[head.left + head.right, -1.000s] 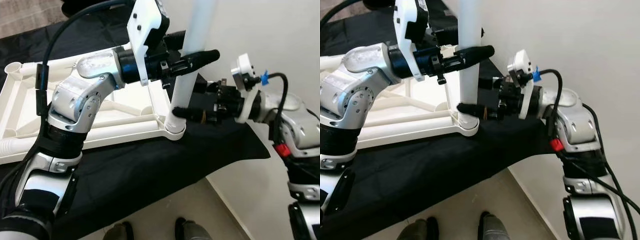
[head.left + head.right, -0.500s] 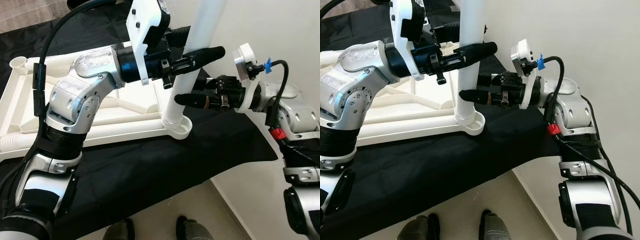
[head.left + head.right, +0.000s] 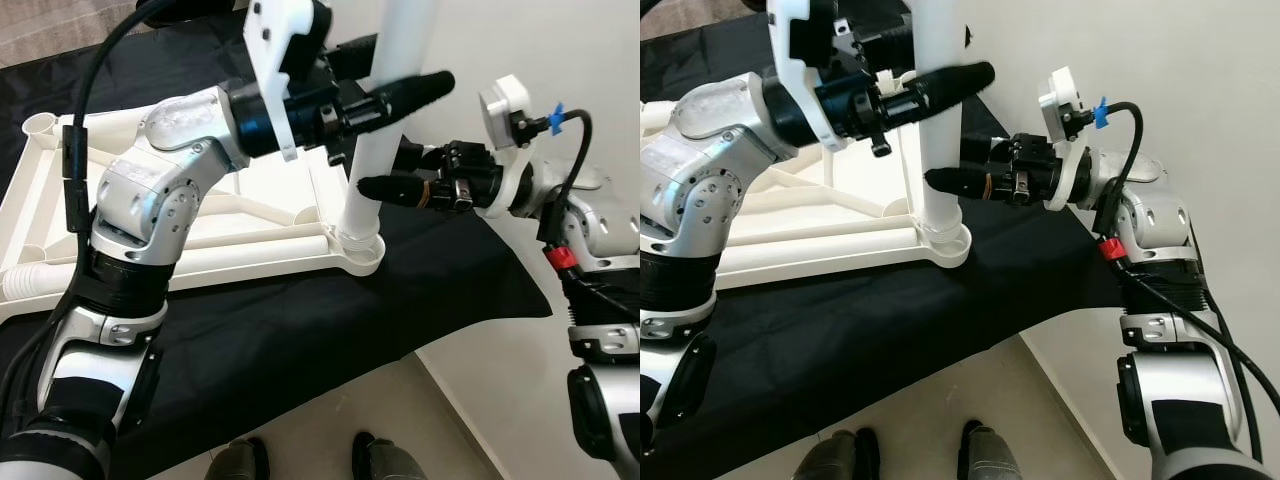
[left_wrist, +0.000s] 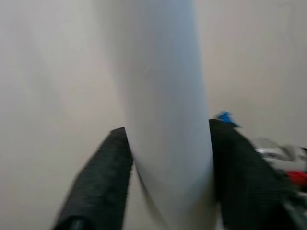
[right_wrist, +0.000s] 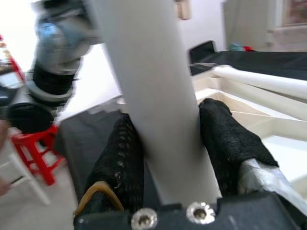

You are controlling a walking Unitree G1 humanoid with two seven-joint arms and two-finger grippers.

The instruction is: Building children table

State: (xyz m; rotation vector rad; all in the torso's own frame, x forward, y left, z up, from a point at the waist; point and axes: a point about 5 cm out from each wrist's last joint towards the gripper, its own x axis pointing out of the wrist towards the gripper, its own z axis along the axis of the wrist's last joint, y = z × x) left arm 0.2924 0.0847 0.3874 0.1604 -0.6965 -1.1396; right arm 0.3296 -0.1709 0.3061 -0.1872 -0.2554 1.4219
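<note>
A white table frame [image 3: 250, 255] lies upside down on a black cloth [image 3: 300, 330]. A white table leg [image 3: 366, 208] stands upright in the frame's near right corner socket [image 3: 364, 254]. My left gripper [image 3: 410, 88] is shut on the leg high up, and in the left wrist view its fingers [image 4: 96, 187] press both sides of the leg [image 4: 163, 120]. My right gripper [image 3: 372, 182] is shut on the leg lower down, a little above the socket. The right wrist view has its fingers [image 5: 120, 163] hugging the leg [image 5: 153, 96].
A pale wall [image 3: 560, 60] rises close on the right, just past the cloth's edge. A person's feet [image 3: 240, 465] stand on a light floor below the cloth's front edge. A red stool [image 5: 36, 153] stands further off in the room.
My right gripper has slid up the leg from just above the socket to a higher hold. The left gripper keeps its hold on the leg. The frame has shifted slightly.
</note>
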